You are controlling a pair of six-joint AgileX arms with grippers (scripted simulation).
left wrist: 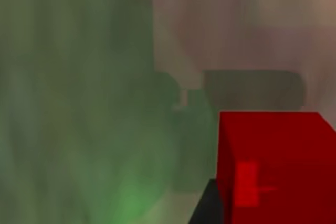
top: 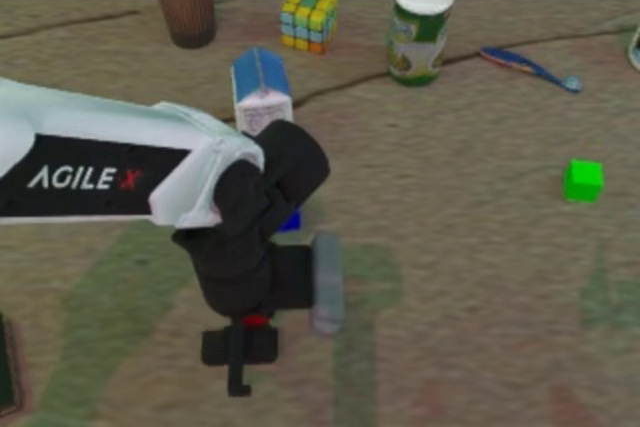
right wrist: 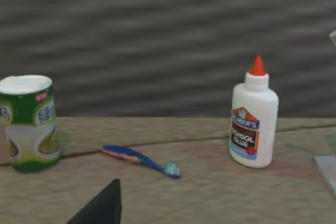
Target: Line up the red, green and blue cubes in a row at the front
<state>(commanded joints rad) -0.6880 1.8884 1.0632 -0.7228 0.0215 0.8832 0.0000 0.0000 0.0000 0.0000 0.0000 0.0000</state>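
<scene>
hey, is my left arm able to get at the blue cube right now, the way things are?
Probably not right away. The left gripper already seems to be holding the red cube near the table's front, and the blue cube sits mostly hidden beneath that arm, beside the milk carton. It would likely need to release first.

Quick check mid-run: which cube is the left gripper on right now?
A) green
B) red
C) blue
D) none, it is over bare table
B: in the top view a sliver of the red cube shows at the left gripper near the table's front, and the left wrist view shows it close up in the lower right corner; the green cube sits far off at the right, the blue cube peeks from under the arm.
</scene>
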